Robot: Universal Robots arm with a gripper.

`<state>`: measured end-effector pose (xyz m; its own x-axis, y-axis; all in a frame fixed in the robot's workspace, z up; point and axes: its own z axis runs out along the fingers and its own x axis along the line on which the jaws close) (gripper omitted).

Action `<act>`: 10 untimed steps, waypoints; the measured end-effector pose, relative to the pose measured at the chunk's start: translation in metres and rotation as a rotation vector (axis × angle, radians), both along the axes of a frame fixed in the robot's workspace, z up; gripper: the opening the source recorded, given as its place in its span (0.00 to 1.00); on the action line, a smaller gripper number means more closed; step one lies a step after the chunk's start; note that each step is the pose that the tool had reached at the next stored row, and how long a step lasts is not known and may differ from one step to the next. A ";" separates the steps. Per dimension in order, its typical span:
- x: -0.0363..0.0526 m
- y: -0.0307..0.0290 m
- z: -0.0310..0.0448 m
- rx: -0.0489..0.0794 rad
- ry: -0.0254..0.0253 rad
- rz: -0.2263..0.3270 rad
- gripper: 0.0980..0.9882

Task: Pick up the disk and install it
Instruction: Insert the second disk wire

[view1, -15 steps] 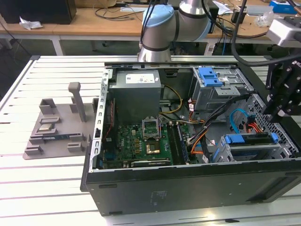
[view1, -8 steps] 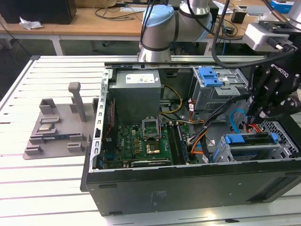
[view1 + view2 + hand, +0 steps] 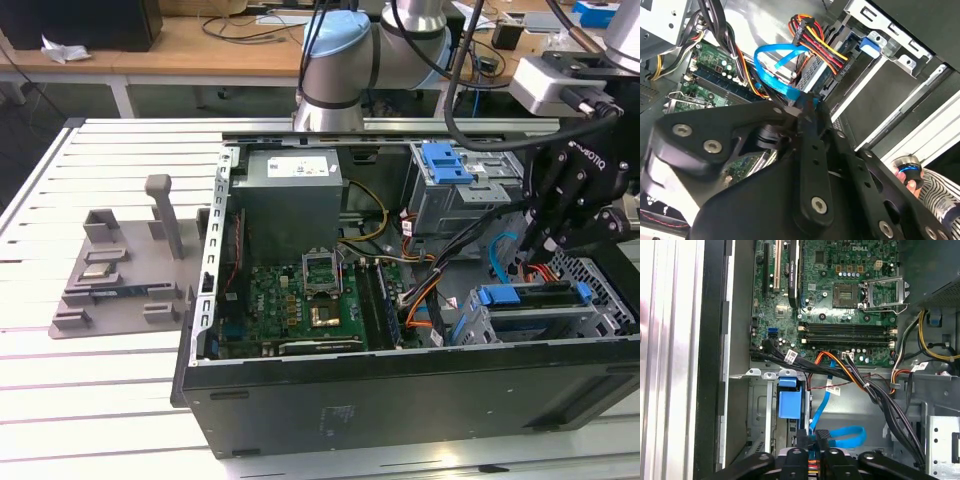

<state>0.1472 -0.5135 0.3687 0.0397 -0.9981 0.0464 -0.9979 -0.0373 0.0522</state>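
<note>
1. Open black desktop computer case (image 3: 400, 400) lying on its side on the white slatted metal table (image 3: 90, 400), its green motherboard (image 3: 290, 305) exposed
2. Black robot gripper (image 3: 540, 245) lowered inside the case at the exterior view's right, beside the blue flat data cable (image 3: 497, 262); whether its fingers are apart or together cannot be told
3. Flat silver-grey disk in a blue plastic carrier frame (image 3: 535, 297), seated in the lower metal drive cage just below the gripper
4. Blue plastic latch (image 3: 446, 162) atop the upper metal cage
5. Large grey boxy power supply (image 3: 290, 195) at the case's far side
6. Grey plastic fixture tray (image 3: 120, 270) on the table, right beside the case
</note>
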 end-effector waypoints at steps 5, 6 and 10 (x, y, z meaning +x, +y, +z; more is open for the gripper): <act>0.0000 -0.0006 -0.0003 0.000 0.0000 0.000 0.07; 0.0000 -0.0020 -0.0002 -0.001 -0.0001 0.000 0.07; 0.0055 -0.0129 -0.0090 -0.002 0.0022 -0.001 0.07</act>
<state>0.1527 -0.5264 0.3597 0.0391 -0.9981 0.0485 -0.9979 -0.0364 0.0545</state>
